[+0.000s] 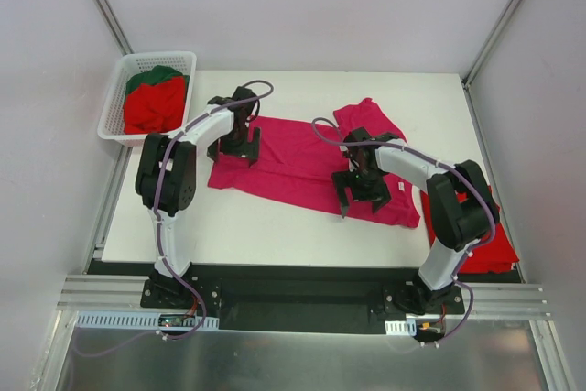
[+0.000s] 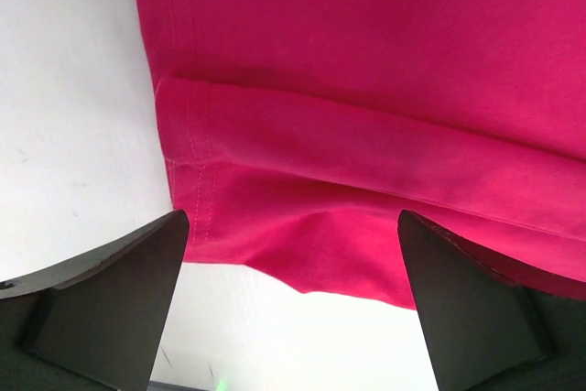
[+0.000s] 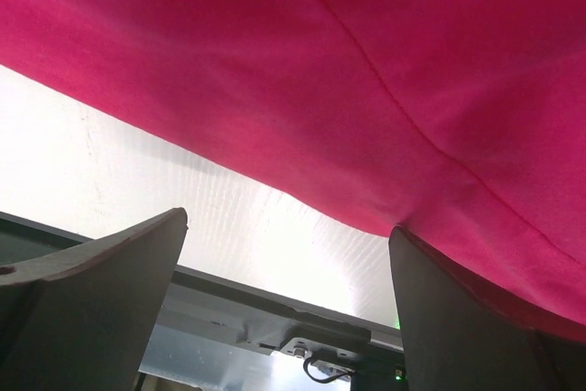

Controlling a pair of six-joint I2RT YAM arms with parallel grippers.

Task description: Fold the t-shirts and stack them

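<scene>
The left claw (image 1: 237, 158) and the right claw (image 1: 360, 200) are both wide open and empty, above the magenta t-shirt (image 1: 293, 160) on the worktop (image 1: 275, 235).

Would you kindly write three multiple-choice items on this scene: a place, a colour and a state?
1. Where is the white basket? A. far left B. near right C. between the arms
2. What colour is the spread t-shirt? A. dark green B. magenta-pink C. white
3. How are the jaws of the left gripper? A. open B. shut on the t-shirt C. shut on the basket
1 A: it sits at the far left corner of the table. 2 B: all views show magenta-pink cloth. 3 A: the left wrist view shows them wide apart.
</scene>
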